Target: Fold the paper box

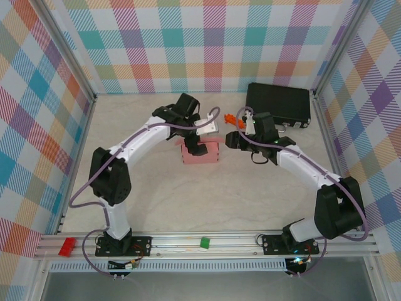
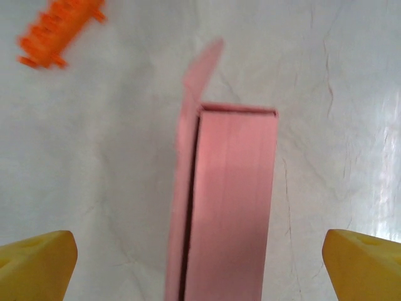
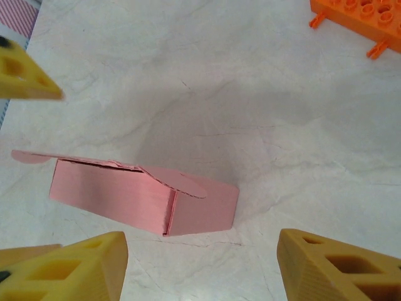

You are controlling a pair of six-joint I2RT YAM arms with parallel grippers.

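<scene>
A pale marbled table sits inside checked cloth walls. Behind the right gripper lies a black case, with small orange pieces just beside that claw. The paper box, a small pink block, lies lengthwise between the fingers of the left gripper. These stand wide apart, clear of its sides. The right claw's fingers are also parted and empty, with the box just ahead of them. One end flap seems loose, though the view there is soft.
</scene>
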